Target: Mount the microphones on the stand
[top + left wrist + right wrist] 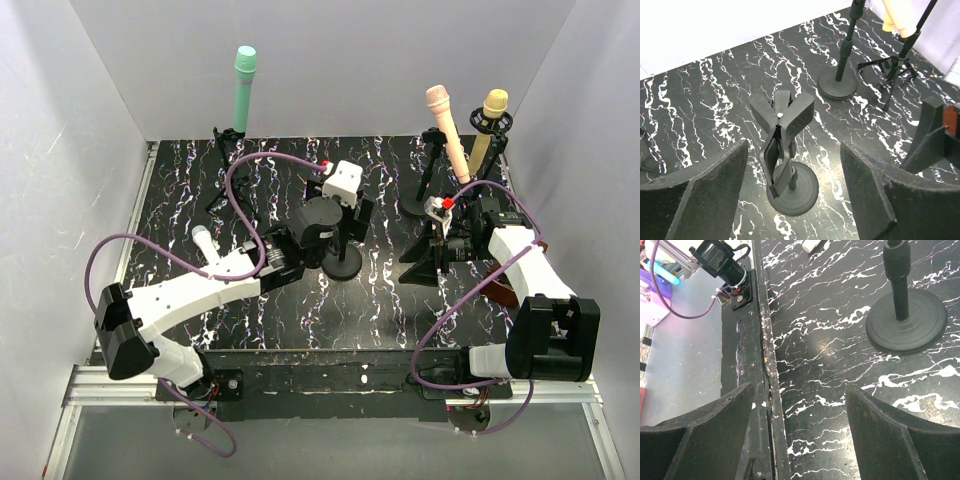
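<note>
Left gripper [794, 150] hovering, jaws apart, empty, facing bare clip stand [782, 130]. White microphone [204, 238] lying on table [390, 320] beside left arm [190, 290]; best grabbing it mid-body, then pressing squarely into clip. Right gripper [799, 387] spread, empty.

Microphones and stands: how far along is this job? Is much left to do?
Three look done: the teal-green microphone, the peach-pink microphone and the yellow-tan microphone stand upright in holders at the back. Nothing is in hand: the left pincer, open, frames the empty clip stand, and the right pincer is open too. Left: the white microphone, lying on the table.
</note>
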`<state>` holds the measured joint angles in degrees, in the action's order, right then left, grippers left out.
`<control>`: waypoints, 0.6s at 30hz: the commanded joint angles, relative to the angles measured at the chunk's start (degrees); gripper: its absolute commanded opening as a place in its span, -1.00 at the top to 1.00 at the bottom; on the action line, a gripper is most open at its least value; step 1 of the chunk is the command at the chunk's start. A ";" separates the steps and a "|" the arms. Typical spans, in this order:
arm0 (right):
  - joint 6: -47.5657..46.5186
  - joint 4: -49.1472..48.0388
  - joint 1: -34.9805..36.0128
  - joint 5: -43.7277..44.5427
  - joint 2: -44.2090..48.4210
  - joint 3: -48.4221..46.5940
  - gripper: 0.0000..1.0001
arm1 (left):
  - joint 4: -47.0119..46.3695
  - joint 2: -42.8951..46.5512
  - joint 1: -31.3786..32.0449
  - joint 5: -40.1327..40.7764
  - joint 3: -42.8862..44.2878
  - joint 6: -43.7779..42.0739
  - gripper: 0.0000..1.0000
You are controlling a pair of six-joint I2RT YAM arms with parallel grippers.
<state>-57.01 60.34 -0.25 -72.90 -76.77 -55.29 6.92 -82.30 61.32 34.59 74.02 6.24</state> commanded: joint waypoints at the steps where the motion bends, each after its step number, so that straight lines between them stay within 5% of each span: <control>1: -1.08 1.36 0.08 0.04 -0.40 -1.49 -0.61 | 1.69 7.14 0.03 -0.75 1.13 -1.48 -0.55; 6: -1.17 1.10 0.16 0.39 -0.31 -1.32 -0.61 | 6.87 15.40 -3.92 -7.85 1.04 -2.02 -0.77; 11: -1.08 1.01 0.16 0.75 -0.66 -1.32 -0.61 | 14.78 20.25 -12.26 -14.46 0.17 1.05 -0.69; 13: -1.08 1.01 0.16 0.83 -0.75 -1.32 -0.61 | 17.76 20.34 -14.90 -14.29 -1.33 1.67 -0.31; 15: -1.17 1.01 0.16 0.92 -0.83 -1.23 -0.61 | 20.93 18.77 -17.97 -16.29 -1.86 2.72 0.43; 18: -1.08 0.84 0.16 1.18 -0.92 -1.14 -0.61 | 20.16 16.48 -21.50 -25.50 -3.09 4.39 0.95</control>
<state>-57.21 60.34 -0.25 -71.57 -77.10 -55.29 21.39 -61.58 43.44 20.23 73.63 8.29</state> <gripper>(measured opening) 0.807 0.138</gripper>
